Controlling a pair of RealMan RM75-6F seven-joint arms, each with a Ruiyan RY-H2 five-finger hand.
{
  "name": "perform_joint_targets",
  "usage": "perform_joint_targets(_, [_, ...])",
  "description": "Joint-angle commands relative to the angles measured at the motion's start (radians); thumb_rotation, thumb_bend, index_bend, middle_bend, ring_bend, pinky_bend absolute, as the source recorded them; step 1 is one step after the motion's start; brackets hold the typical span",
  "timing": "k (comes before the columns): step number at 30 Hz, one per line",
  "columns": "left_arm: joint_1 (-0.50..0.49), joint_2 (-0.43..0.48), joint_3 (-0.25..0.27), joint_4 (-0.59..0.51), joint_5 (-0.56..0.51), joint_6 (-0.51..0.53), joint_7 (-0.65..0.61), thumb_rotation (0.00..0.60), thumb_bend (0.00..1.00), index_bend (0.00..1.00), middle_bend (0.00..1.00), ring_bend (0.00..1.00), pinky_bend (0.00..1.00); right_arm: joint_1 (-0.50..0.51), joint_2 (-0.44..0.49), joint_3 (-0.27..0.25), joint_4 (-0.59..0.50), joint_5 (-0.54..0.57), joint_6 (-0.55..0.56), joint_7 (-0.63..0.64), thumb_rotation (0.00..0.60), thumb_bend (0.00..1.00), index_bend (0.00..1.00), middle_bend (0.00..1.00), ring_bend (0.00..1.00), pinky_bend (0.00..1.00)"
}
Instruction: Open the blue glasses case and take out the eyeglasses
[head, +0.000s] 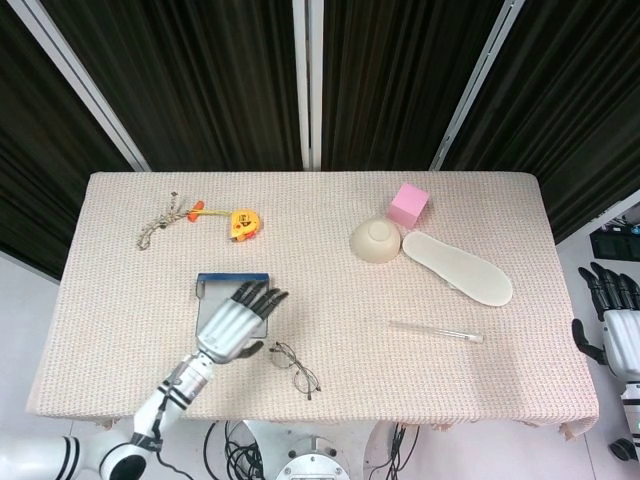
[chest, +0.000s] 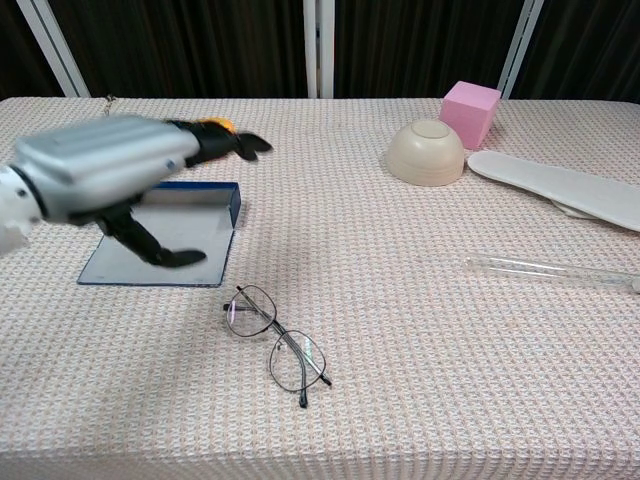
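Note:
The blue glasses case (head: 226, 296) (chest: 196, 232) lies open on the cloth at mid-left, its raised lid edge at the far side. The wire-framed eyeglasses (head: 293, 367) (chest: 275, 343) lie on the cloth near the front edge, just right of the case. My left hand (head: 233, 322) (chest: 110, 173) hovers above the case with fingers spread, holding nothing and clear of the glasses. My right hand (head: 612, 318) hangs off the table's right side, fingers apart, holding nothing.
A beige bowl (head: 375, 241) upside down, a pink cube (head: 409, 205) and a white insole (head: 457, 268) sit at the back right. A clear tube (head: 436, 331) lies right of centre. A yellow tape measure (head: 242, 224) and a rope (head: 160, 221) lie at the back left.

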Motion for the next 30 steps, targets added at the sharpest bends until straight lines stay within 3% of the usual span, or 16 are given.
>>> perform_joint_targets(1, [0.116, 0.135, -0.033, 0.02, 0.035, 0.168, -0.119, 0.6, 0.24, 0.02, 0.09, 0.0, 0.09, -0.001, 0.0, 0.002, -0.012, -0.004, 0.009, -0.015, 0.6, 0.45, 0.0, 0.0, 0.0, 0.0])
perform_joint_targets(8, [0.238, 0.32, 0.019, 0.102, -0.007, 0.164, -0.361, 0.6, 0.24, 0.04, 0.0, 0.0, 0.03, 0.002, -0.015, 0.0, -0.054, -0.017, 0.021, -0.08, 0.6, 0.45, 0.0, 0.0, 0.0, 0.0])
perform_joint_targets(14, [0.314, 0.345, 0.031, 0.203, 0.003, 0.179, -0.549, 0.6, 0.22, 0.01, 0.0, 0.0, 0.02, 0.0, -0.024, 0.0, -0.074, -0.019, 0.032, -0.112, 0.6, 0.45, 0.0, 0.0, 0.0, 0.0])
perform_joint_targets(20, [0.348, 0.314, 0.019, 0.266, 0.034, 0.203, -0.597, 0.6, 0.22, 0.01, 0.0, 0.0, 0.02, -0.012, -0.021, -0.008, -0.084, -0.026, 0.046, -0.119, 0.6, 0.45, 0.0, 0.0, 0.0, 0.0])
perform_joint_targets(30, [0.36, 0.311, -0.005, 0.264, 0.073, 0.208, -0.585, 0.6, 0.22, 0.01, 0.0, 0.0, 0.01, -0.028, -0.013, -0.011, -0.082, -0.019, 0.059, -0.104, 0.6, 0.45, 0.0, 0.0, 0.0, 0.0])
